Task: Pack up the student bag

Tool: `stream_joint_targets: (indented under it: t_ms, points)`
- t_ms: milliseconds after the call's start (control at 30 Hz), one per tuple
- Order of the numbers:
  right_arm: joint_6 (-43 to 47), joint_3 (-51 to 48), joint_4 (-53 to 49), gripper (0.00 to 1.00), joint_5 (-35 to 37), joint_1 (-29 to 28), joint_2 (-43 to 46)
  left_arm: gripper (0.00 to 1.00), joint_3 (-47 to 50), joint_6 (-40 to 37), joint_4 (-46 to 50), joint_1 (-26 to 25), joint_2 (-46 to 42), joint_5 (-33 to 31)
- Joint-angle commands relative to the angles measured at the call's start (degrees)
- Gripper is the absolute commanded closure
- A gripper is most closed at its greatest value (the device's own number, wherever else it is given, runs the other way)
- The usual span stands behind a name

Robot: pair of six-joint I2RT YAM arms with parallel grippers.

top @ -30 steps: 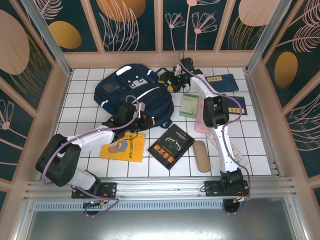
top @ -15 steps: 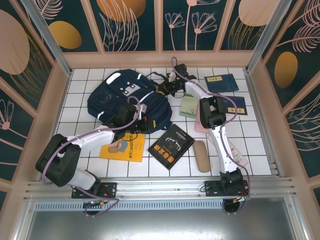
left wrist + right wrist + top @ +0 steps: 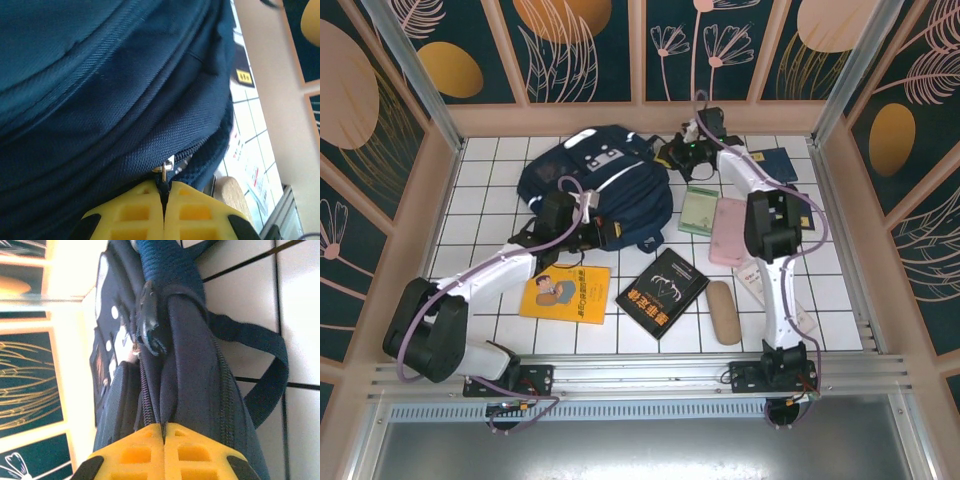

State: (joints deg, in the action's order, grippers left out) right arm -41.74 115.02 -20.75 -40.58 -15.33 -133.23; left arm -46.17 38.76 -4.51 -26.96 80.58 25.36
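The blue student bag [image 3: 595, 165] lies on the white table [image 3: 485, 178]. The left gripper [image 3: 164, 200] has its yellow fingers [image 3: 135, 215] pressed together, pinching the zipper tab [image 3: 163, 184] on the bag's near side. The right gripper [image 3: 164, 432] is squeezed tight on the bag's right edge.

White-tiled table [image 3: 480, 200], dark grout lines. Lying on it:
- far centre: navy student bag [image 3: 595, 180]
- near left: yellow book [image 3: 565, 294]
- near centre: black book [image 3: 662, 292], tan oblong case [image 3: 722, 312] just beside it
- right of the bag: green notebook [image 3: 698, 212], touching a pink case [image 3: 730, 232]
- far right: blue booklet [image 3: 775, 165]
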Motion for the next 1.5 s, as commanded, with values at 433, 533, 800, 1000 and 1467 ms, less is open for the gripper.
stream_joint_targets:
  t_ms: [433, 533, 800, 1000, 1467]
  points:
    - [-5.1, -31.6, 12.6, 1.00, 13.5, -7.8, 28.4, 1.00, -3.4, -3.2, 4.3, 8.8, -0.1, -5.3]
    - [-1.2, -30.4, 7.6, 0.67, 17.7, -9.4, 28.7, 1.00, -3.2, -3.4, 4.3, 9.0, 1.1, -5.1]
    - [10.3, -24.5, -3.2, 0.44, 20.1, -9.7, 29.2, 1.00, 0.5, -4.8, 4.5, 9.0, 0.6, -5.2]
    - [1.6, -23.2, -4.6, 0.62, 10.8, -10.5, 25.2, 1.00, 2.3, -5.2, 4.4, 9.0, 0.0, -5.2]
    - [62.3, -37.2, 22.9, 0.47, 21.3, -21.1, 32.5, 1.00, 2.9, -5.6, 4.4, 9.1, 0.1, -4.5]
